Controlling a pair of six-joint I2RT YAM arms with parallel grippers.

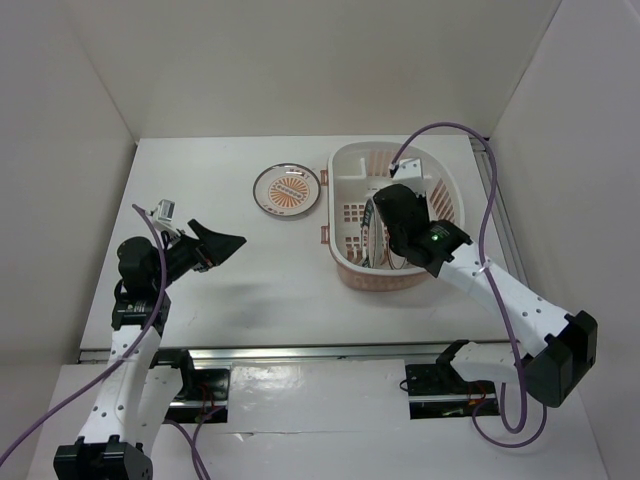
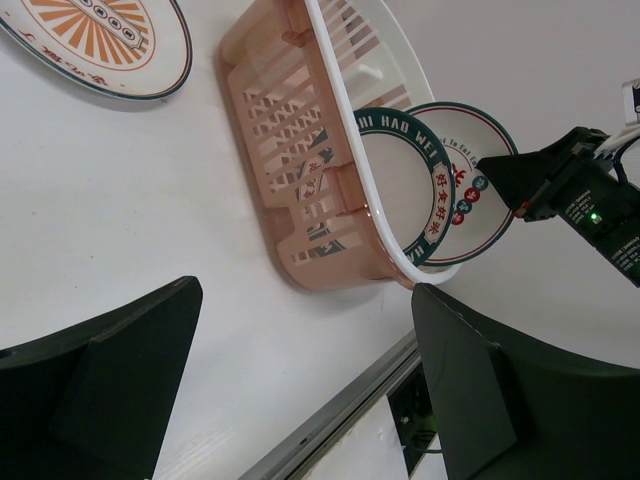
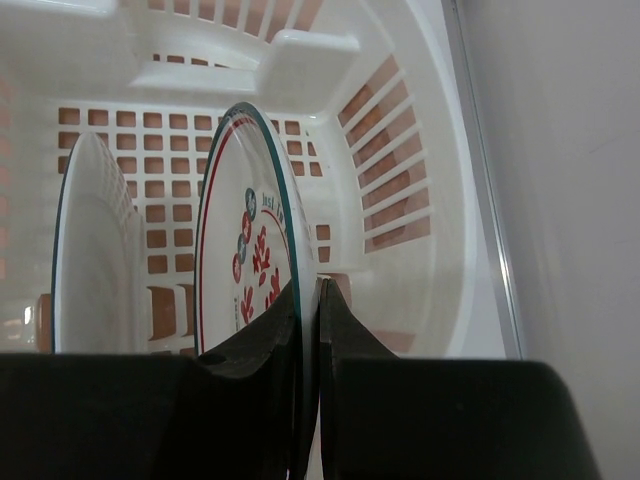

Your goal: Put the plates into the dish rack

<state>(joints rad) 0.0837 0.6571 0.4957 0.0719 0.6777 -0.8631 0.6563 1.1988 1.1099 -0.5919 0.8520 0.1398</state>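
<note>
My right pincer [image 3: 308, 315] is clenched on the rim of the white plate with red characters [image 3: 250, 270]. One finger presses each face, with almost no gap between them. This plate stands upright on edge inside the dish rack [image 3: 400, 150], toward the rack's near end. My fingers hide its lower edge, so I cannot tell whether it rests on the rack's grid bottom.

Just beside it, closer to the rack's left wall, the plate with the dark blue-green rim [image 3: 95, 250] also stands on edge. It is apart from the held plate and leans slightly, with its plain white side turned toward my right wrist.

My left pincer [image 2: 305, 295] is spread wide and grasps nothing. It hangs above the table [image 1: 250, 290], well to the left of the rack and pointing toward it.

The plate with the orange sunburst centre [image 1: 287, 190] lies flat on the table just outside the rack's left wall, near the far end.

A purple cable [image 1: 440, 125] from my right arm arches over the rack's far right rim.
</note>
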